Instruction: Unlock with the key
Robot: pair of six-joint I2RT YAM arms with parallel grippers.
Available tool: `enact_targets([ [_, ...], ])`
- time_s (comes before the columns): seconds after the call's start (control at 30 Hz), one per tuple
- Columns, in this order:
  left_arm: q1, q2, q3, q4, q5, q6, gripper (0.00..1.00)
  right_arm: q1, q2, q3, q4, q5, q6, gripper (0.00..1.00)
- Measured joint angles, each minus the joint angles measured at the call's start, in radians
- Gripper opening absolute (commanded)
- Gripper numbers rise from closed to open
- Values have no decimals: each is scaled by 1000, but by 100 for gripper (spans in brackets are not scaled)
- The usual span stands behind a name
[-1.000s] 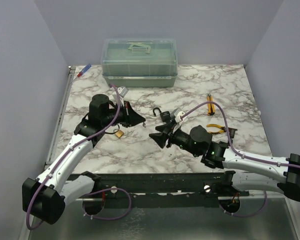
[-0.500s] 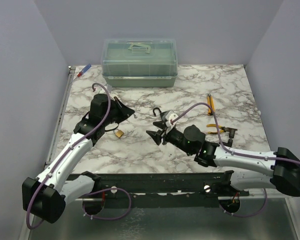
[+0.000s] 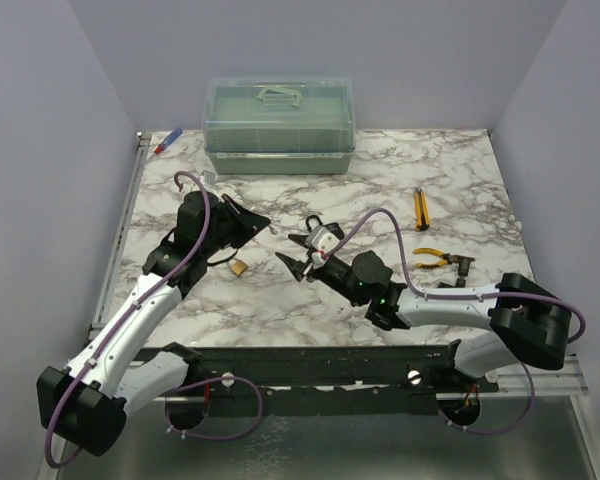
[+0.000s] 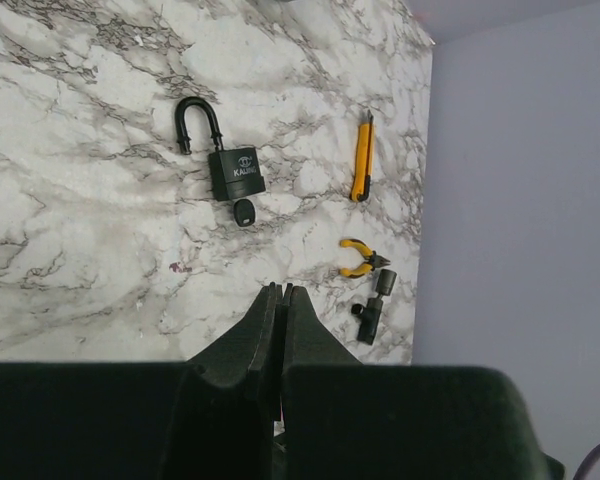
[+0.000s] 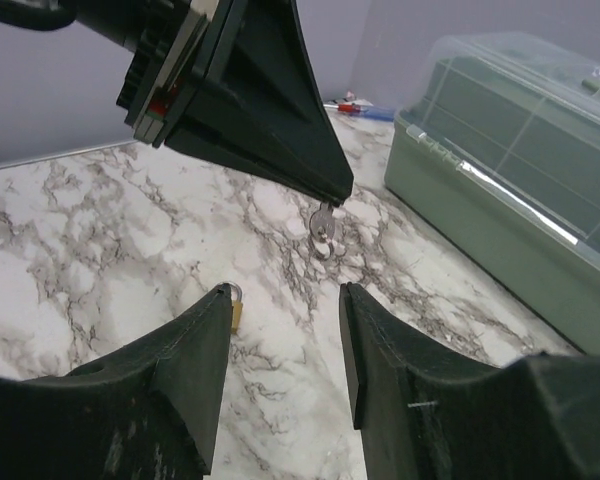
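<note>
Left wrist view: one black padlock [image 4: 235, 175] lies flat on the marble surface [image 4: 80, 250]. Its loop points to 12 o'clock. One key [image 4: 243, 212] with a round black head sits at the lock's 6 o'clock end, touching it. The key's metal part does not show, so I cannot tell if it is inside the lock. Out toward 3 o'clock from the lock lie one yellow knife [image 4: 361, 160], one pair of yellow pliers [image 4: 362, 260] and one black T-shaped bit [image 4: 372, 305]. The pliers' tip touches the bit; the knife lies apart from the others. The left end effector [image 4: 278, 292] has its two fingers pressed together.

Right wrist view: the right end effector [image 5: 285, 295] has its two fingers apart, with nothing between them. One small brass padlock [image 5: 235, 305] lies on the surface just beside the finger on the 9 o'clock side. The left arm's fingers reach in from 11 o'clock. One small silver piece [image 5: 323, 225] hangs pinched at their tip. One green box [image 5: 510, 170] with a clear lid sits at 2 o'clock.

Top external view: there are two arms and two padlocks. The box stands at the 12 o'clock edge of the surface. One red and blue stick [image 3: 167, 141] lies at the box's 9 o'clock side.
</note>
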Motion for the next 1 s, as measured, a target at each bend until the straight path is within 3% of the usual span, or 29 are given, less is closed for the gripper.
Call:
enact_targets([
  [0.3,-35,-4,0,0,0,-40,0,0,19,30,55,0,-40,42],
  [1.0,-89,-8,0,0,0,-82,0,0,64,72,61,37,-75,33],
])
